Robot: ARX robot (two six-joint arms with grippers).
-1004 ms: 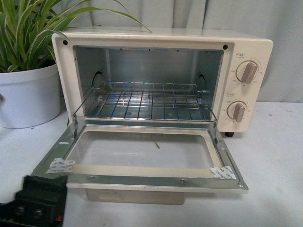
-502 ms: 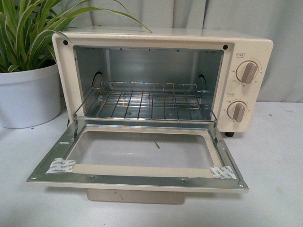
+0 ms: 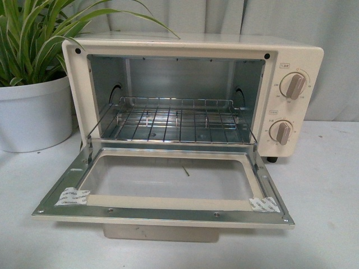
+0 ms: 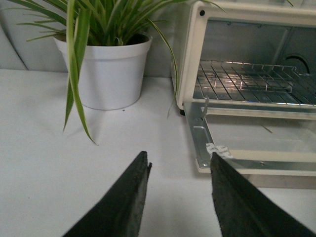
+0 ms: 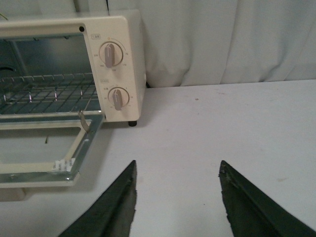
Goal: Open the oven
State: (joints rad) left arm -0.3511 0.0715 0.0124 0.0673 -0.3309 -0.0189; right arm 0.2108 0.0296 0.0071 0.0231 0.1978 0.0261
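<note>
Oven (image 3: pixel 190 101) door down, two knobs, one rack; both grippers' fingers (image 4: pixel 123 197) (image 5: pixel 247 197) apart, seemingly empty.

At about ten o'clock in my front view stands a white pot (image 3: pixel 33 115) holding a spider plant (image 3: pixel 39 33) with long green, pale-striped leaves arching outward. The pot sits on the white table (image 3: pixel 325 185), which stretches out toward three o'clock, bare and faintly speckled. Behind everything, from eleven to two o'clock, hangs a pale grey curtain (image 3: pixel 291 22) in soft vertical folds, reaching down to the table's back edge.
</note>
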